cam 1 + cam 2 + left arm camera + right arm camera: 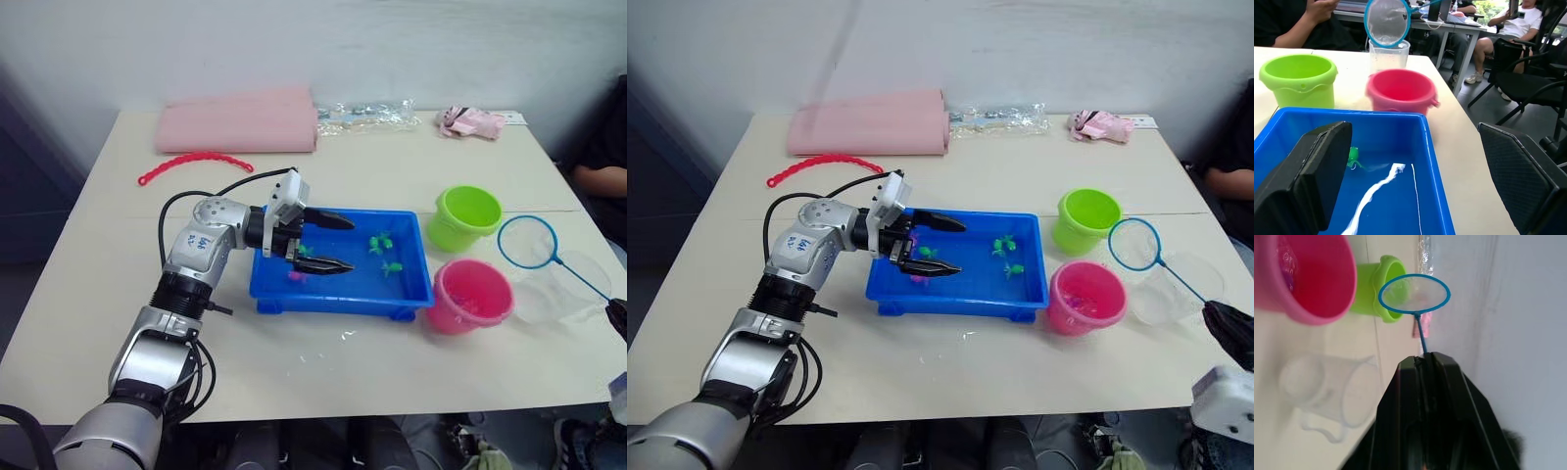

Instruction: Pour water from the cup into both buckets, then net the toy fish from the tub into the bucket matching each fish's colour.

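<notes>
Right now your right gripper [1425,360] is pinching the stick of the net [527,242], holding the hoop at the right of the frame above the cup [560,287], beside the green bucket [463,217] and pink bucket [472,294]. The toy fish [382,243] are lying left of the hoop in the blue tub [338,297] at centre frame, so the handle is pointing away from them. Your left gripper [326,243] is reaching in from the tub's left end, fingers spread wide, holding nothing.

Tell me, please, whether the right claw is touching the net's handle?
Touching. In the right wrist view the right claw has its two black fingers closed together on the thin blue handle of the net, which runs straight into them with no gap.
</notes>
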